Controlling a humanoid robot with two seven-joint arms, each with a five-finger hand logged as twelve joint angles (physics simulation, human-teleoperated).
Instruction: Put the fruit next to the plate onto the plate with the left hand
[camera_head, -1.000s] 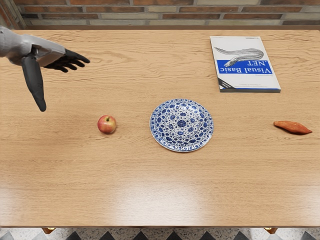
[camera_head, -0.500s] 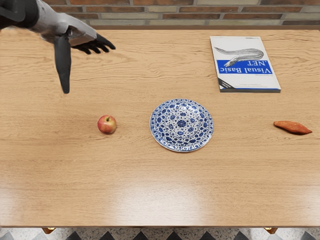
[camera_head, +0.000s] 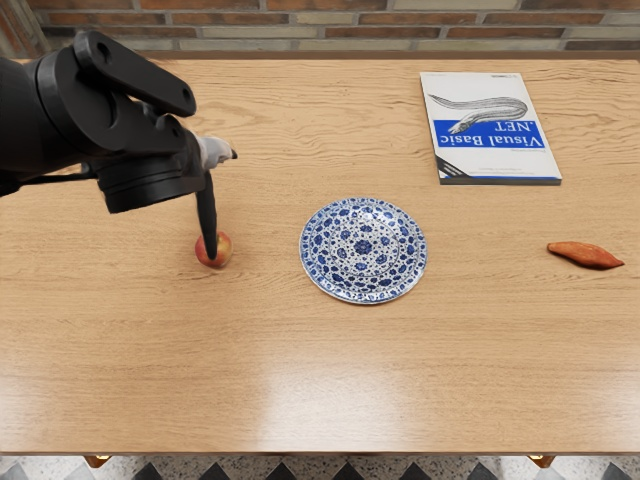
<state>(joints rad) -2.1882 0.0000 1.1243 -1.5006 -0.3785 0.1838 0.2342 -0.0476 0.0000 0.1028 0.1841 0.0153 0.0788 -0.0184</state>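
My left robot hand (camera_head: 207, 200) shows over the apple (camera_head: 222, 251), which sits left of the plate (camera_head: 363, 250) at mid-desk (camera_head: 300, 380). My forearm hides the hand, so I cannot tell its opening. Open wood runs to the near edge. At the far right, an upside-down book (camera_head: 488, 126) reads "Visual Basic .NET".

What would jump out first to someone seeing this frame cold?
The bulky dark left arm fills the upper left, and its left hand is open, one finger hanging straight down in front of the apple. Next comes the blue-patterned plate at mid-table, bare, just right of the apple. A book lies far right, and a sweet potato lies near the right edge.
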